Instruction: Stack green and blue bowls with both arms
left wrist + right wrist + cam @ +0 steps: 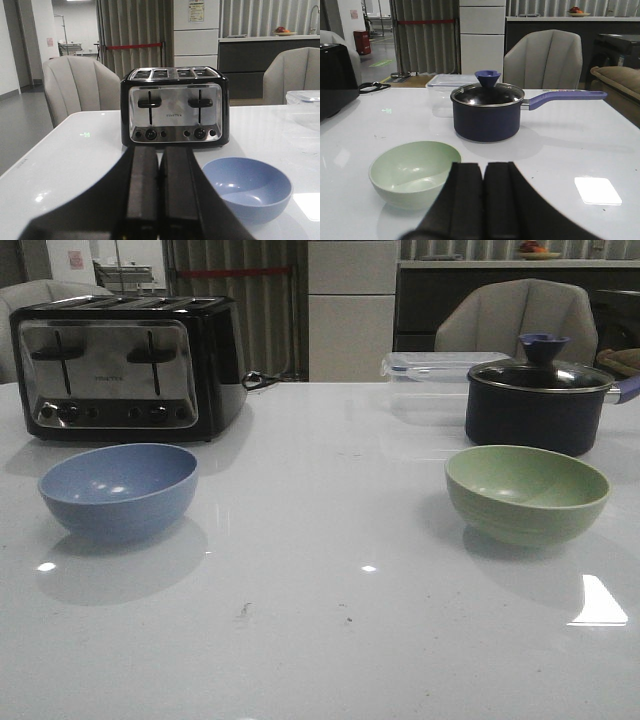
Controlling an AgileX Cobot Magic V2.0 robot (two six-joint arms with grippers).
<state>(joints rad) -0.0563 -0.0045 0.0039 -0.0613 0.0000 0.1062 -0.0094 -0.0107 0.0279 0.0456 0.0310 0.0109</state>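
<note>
My left gripper (159, 200) and right gripper (483, 202) — both closed, empty; blue bowl (118, 490) lower left, green bowl (527, 493) lower right — apart.

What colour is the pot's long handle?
The handle is purple-blue, clearest in the right wrist view.

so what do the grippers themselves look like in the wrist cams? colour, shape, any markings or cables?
Left gripper: two matte black fingers, flat-faced slabs with squared tips, flaring into a wide dark body toward the camera. Right gripper: the same build, black fingers with rounded outer shoulders. No markings, labels or cables visible on either. Arms are out of view in every camera.
</note>
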